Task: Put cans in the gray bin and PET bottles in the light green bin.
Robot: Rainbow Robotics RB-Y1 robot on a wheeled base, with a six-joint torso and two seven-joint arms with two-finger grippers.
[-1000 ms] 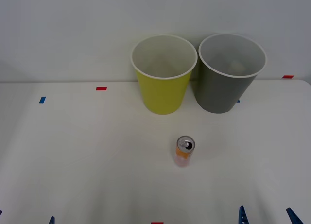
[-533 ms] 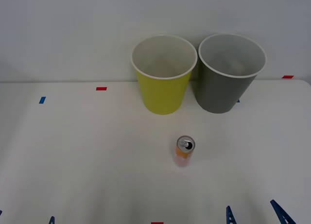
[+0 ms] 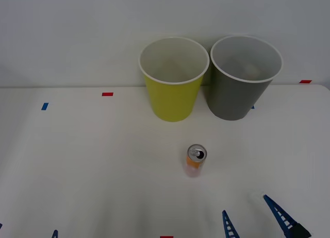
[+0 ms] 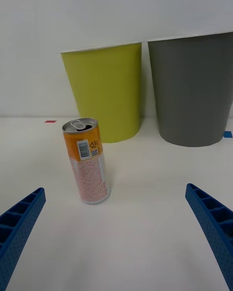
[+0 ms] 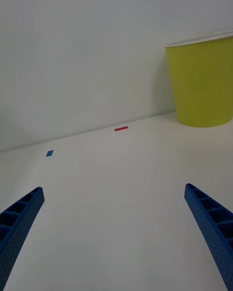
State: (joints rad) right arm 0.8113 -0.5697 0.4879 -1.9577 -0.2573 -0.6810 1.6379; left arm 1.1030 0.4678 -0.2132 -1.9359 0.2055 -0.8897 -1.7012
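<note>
The right gripper (image 3: 251, 220) enters the front view from the near edge of the table (image 3: 93, 165), and its arm is cut off there. Its two blue ribbed fingers (image 3: 281, 215) are spread wide apart and hold nothing. The left gripper (image 5: 116, 233) sits at the near left corner of the table; in the front view only two small blue tips are seen at the edge. In its own wrist view its fingers are also wide apart and empty.

There is one can (image 3: 196, 159), one light green bin (image 3: 173, 78) and one gray bin (image 3: 243, 77). The can stands upright on the table, in front of the two bins and well apart from them, nearer to the light green one. It is ahead of the right gripper and a little to its left, not touching the fingers. In the right wrist view the can (image 4: 87, 160) shows an orange upper part, a pale pink lower part and a silver top with a pull tab.

The two bins stand side by side at the far edge, very close, the light green on the left. The light green bin seems empty, though its bottom is not fully visible. Inside the gray bin there is a faint pale shape near the bottom, and I cannot tell what it is.

A few small red and blue tape marks (image 3: 107, 94) lie on the table.
</note>
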